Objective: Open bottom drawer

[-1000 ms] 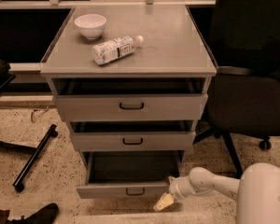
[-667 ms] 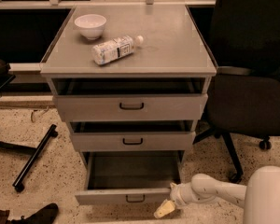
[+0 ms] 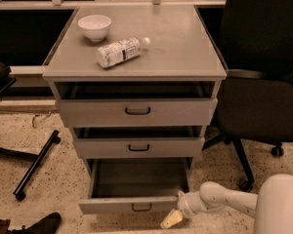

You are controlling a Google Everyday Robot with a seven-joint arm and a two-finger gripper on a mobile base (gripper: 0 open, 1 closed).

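Speckled floor [image 3: 63, 179] under a grey cabinet [image 3: 176, 48]; its bottom drawer [image 3: 112, 204] stands pulled out, lowest and nearest. The gripper [image 3: 172, 219] sits by its right front corner; open or closed, I cannot tell.

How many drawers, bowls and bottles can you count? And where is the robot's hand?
Drawers: 3 (top drawer, middle drawer, bottom drawer, which is pulled out the most)
Bowls: 1 (white bowl)
Bottles: 1 (bottle, lying on its side)
Total: 5
The hand is low down, by the bottom drawer's front right corner.
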